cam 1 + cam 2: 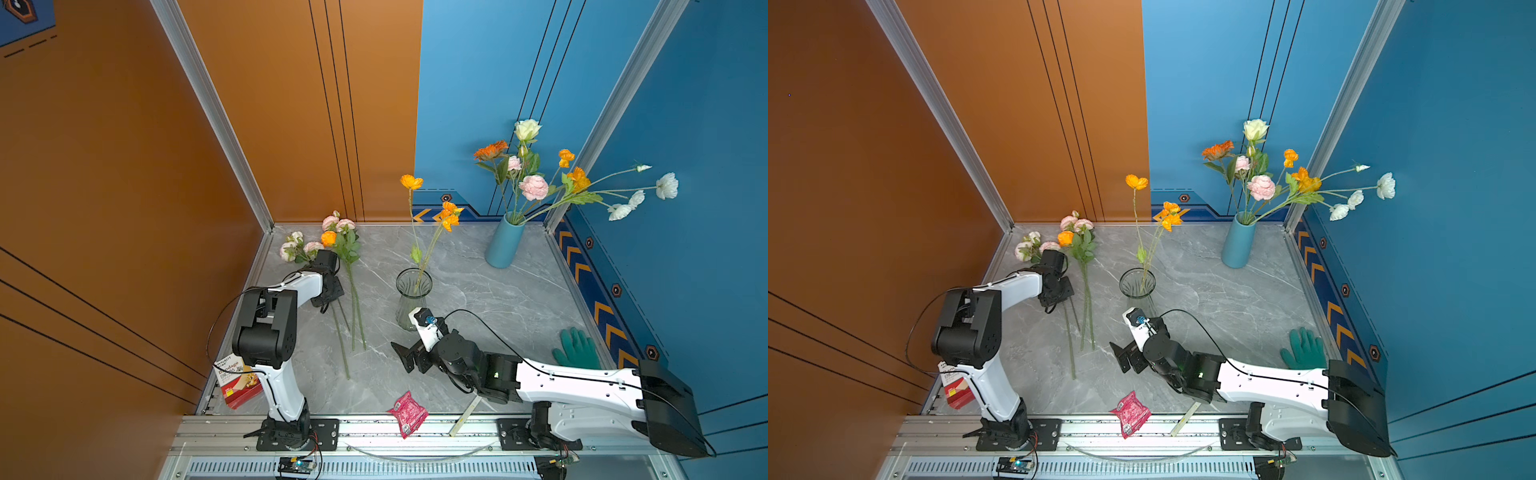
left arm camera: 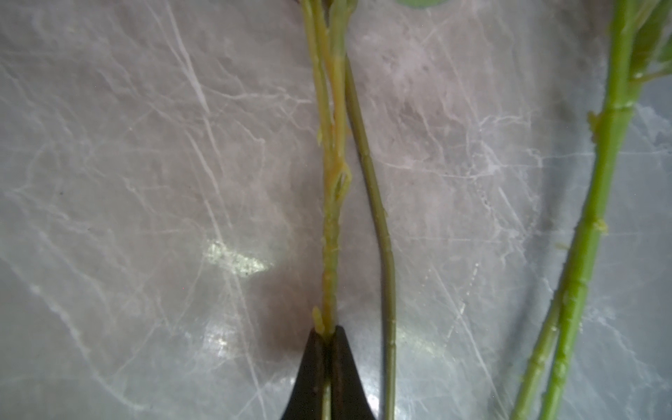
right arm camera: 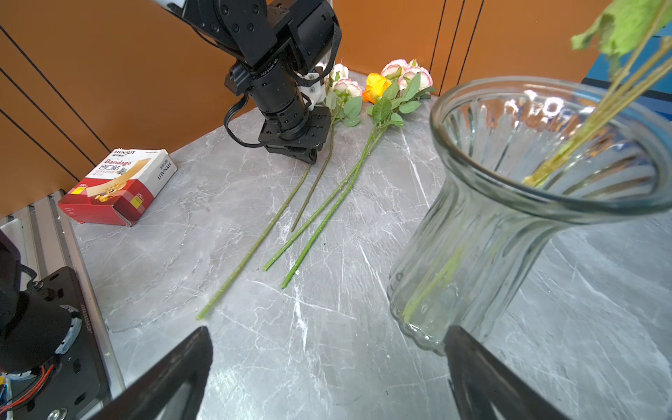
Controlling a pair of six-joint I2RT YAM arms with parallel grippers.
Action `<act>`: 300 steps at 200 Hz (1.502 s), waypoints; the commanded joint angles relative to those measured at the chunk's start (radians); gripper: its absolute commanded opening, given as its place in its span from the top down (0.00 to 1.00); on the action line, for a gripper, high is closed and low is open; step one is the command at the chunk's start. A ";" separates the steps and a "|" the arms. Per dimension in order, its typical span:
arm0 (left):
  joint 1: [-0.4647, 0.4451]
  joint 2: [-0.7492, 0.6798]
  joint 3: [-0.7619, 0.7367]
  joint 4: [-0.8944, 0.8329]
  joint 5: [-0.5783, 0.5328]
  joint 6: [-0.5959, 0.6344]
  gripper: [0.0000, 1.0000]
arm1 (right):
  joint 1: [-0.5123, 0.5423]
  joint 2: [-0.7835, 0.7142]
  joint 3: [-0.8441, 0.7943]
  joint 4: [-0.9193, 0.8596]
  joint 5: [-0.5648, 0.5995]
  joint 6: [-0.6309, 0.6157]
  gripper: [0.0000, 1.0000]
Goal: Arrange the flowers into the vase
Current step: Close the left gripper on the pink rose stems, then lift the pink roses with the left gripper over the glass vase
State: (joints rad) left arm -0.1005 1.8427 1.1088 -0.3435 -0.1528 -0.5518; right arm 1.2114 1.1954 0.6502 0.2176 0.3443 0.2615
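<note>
Left of centre, my left gripper clamps a yellow-green flower stem. A darker stem lies alongside; my right gripper gapes.

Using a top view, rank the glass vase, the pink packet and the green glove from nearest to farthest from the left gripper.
From the left gripper, shut on a flower stem:
1. glass vase, mid-table, to its right.
2. pink packet, front edge.
3. green glove, far right.
</note>
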 commanded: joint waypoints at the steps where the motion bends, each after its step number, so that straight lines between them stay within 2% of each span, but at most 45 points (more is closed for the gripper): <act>1: 0.026 -0.057 -0.054 -0.026 -0.006 -0.022 1.00 | -0.003 -0.027 -0.016 -0.025 -0.006 0.014 0.00; 25: 0.037 -0.190 -0.100 -0.029 -0.008 0.013 1.00 | -0.002 -0.048 -0.030 -0.026 0.007 0.016 0.00; 116: 0.034 -0.636 -0.110 -0.113 0.162 0.133 1.00 | -0.012 -0.046 -0.032 -0.013 0.015 0.012 0.00; 147: -0.057 -0.762 -0.086 -0.040 0.184 0.130 1.00 | -0.022 -0.070 -0.028 -0.039 0.027 -0.007 0.00; 175: -0.194 -0.845 -0.101 0.228 0.141 0.108 1.00 | -0.035 -0.111 -0.028 -0.068 0.030 -0.016 0.00; 204: -0.336 -0.834 -0.086 0.475 -0.002 0.083 1.00 | -0.035 -0.167 -0.041 -0.100 0.050 -0.015 0.00; 229: -0.421 -0.780 0.006 0.641 -0.097 0.101 1.00 | -0.035 -0.220 -0.050 -0.141 0.076 -0.010 0.00; 249: -0.458 -0.743 0.040 0.754 -0.137 0.092 1.00 | -0.040 -0.253 -0.048 -0.154 0.088 -0.019 0.00; 300: -0.500 -0.672 0.095 0.832 -0.150 0.057 1.00 | -0.064 -0.274 -0.023 -0.165 0.084 -0.045 0.00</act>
State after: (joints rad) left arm -0.5865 1.1439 1.1881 0.3759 -0.2653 -0.4774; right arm 1.1610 0.9340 0.6136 0.0860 0.4061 0.2398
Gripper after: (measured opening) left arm 0.056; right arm 0.999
